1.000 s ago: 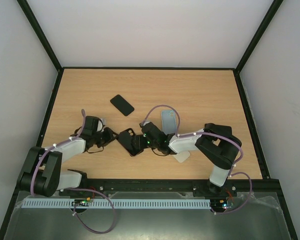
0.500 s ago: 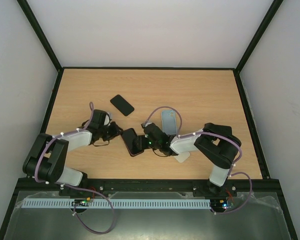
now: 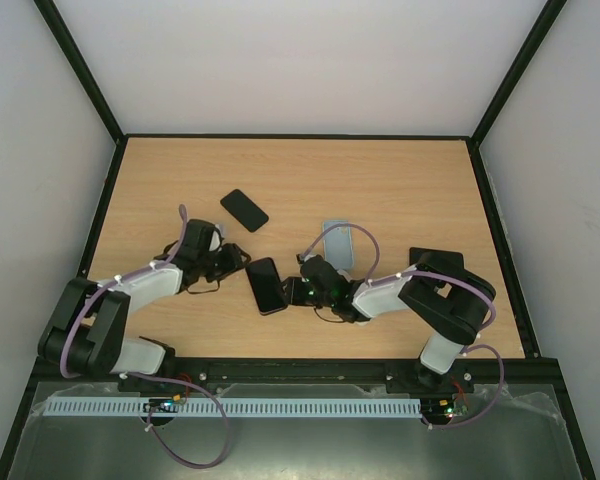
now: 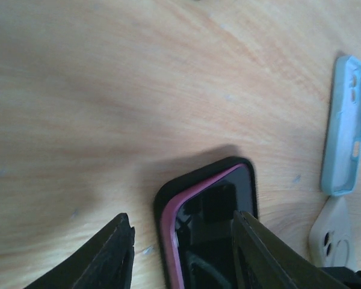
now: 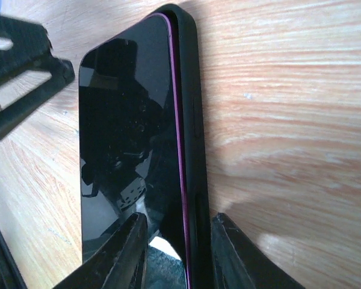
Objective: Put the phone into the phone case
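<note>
Left of centre on the table, the left gripper stood about half open and held nothing, its fingers straddling the far-left end of the phone. The phone looked only partly seated in its black case, long axis running near-to-far with a slight slant. Just right of it, the right gripper was clamped on its other side, so both arms were at it. Smooth wood lay around, with a blue case farther right.

- Each wrist view is taken close, along its own fingers; the phone between them is shared.
- The table is viewed from above, behind those fingers.
</note>
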### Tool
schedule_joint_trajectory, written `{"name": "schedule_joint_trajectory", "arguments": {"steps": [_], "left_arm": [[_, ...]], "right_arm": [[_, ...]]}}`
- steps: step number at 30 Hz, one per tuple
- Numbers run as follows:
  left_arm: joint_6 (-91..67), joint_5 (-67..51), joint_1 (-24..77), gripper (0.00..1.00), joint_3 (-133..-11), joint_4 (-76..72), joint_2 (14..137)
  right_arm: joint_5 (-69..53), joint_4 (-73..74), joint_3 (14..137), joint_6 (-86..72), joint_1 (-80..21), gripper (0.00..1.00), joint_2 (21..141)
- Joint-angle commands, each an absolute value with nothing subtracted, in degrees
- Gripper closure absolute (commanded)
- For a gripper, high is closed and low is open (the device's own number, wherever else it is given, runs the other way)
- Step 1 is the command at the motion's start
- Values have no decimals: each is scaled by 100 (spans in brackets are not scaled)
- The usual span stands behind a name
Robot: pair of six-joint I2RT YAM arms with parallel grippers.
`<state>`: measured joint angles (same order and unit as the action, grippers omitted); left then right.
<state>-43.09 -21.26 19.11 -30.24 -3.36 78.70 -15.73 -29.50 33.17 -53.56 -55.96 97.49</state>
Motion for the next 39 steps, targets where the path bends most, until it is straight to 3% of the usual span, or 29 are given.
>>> {"name": "schedule_joint_trajectory", "arguments": {"steps": [1, 3, 10, 21, 31, 39], "left_arm": [[-4355, -2201, 2011, 55, -2696, -39, 7663], [-4350, -2294, 2082, 57, -2609, -34, 7538], [-4386, -2699, 2118, 81, -2428, -679, 7573], [-4292, -2904, 2329, 84, -2725, -887, 8189], [-4181, -2967, 2467, 83, -2750, -747, 8330], [-3777, -2296, 2479, 64, -3270, 321, 8051]], "right_arm": [[-1776, -3090, 3202, -5596, -5634, 70, 9781], [-1854, -3127, 3196, -5654, -5646, 71, 9771], [-1838, -3381, 3199, -5810, -5768, 75, 9885], [-1520, -3481, 2935, -5848, -5810, 80, 9715], [-1626, -4382, 2740, -6158, -5810, 83, 10067], [-633, -3350, 2756, -5877, -5769, 76, 9329]]}}
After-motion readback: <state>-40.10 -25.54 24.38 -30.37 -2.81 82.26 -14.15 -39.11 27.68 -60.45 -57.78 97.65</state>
